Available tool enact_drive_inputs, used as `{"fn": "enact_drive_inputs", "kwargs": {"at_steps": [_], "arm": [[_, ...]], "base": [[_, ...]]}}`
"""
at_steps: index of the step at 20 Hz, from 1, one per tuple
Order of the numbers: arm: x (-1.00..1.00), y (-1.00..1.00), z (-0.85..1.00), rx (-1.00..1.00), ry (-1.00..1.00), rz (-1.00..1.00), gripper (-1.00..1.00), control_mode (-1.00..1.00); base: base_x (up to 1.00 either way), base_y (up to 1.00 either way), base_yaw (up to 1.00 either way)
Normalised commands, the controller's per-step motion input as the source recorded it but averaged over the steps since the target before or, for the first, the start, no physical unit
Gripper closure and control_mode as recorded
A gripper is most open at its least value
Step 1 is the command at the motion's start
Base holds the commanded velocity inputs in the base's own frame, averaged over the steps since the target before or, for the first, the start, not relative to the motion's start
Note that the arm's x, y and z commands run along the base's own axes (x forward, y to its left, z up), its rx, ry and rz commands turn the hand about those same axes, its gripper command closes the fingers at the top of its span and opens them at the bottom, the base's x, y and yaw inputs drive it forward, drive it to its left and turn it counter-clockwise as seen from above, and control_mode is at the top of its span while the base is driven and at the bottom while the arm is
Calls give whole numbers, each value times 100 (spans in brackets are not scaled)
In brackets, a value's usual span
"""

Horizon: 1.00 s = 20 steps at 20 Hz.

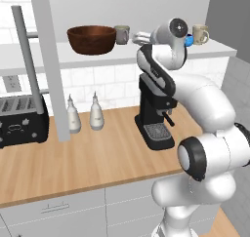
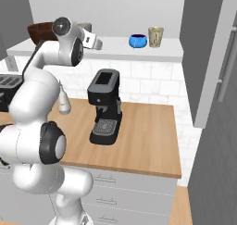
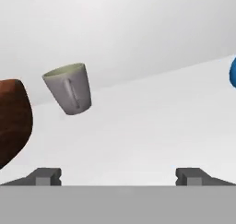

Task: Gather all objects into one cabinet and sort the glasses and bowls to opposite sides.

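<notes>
Reaching up to the white cabinet shelf point(image 1: 29, 55), the arm holds its end effector point(image 3: 119, 174) level with the shelf floor, its two finger tips point(image 3: 44, 176) spread wide apart with nothing between them. In the hand view the grey-olive mug point(image 3: 69, 88) stands at about 10 o'clock of the end effector, tilted in that rolled picture, handle facing the camera, clear of both tips. The brown wooden bowl point(image 3: 14, 117) lies at 9 o'clock, just beside the mug but not touching it, and a sliver of the blue bowl point(image 3: 233, 72) shows at 2 o'clock, well apart. From the left base view the brown bowl point(image 1: 91, 39) sits on the shelf with the grey-olive mug point(image 1: 122, 34) at its 3 o'clock. The right base view shows the blue bowl point(image 2: 138, 40) and the beige-cream mug point(image 2: 155, 36) side by side, the mug at the bowl's 3 o'clock. Below, on the wooden worktop point(image 2: 148, 136), stand a black coffee machine point(image 2: 105, 106), two white bottles point(image 1: 96, 113) and a toaster point(image 1: 22, 119).
</notes>
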Motion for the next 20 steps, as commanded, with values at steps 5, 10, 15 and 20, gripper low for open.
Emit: {"fn": "enact_drive_inputs", "kwargs": {"at_steps": [5,10,15,20], "arm": [[0,22,12,14,11,28,-100,-100],[3,7,5,1,8,17,-100,-100],[6,32,0,-1,-1,14,-100,-100],[14,34,0,-7,-8,11,-100,-100]], "base": [[0,0,0],[0,0,0],[0,0,0],[0,0,0]]}}
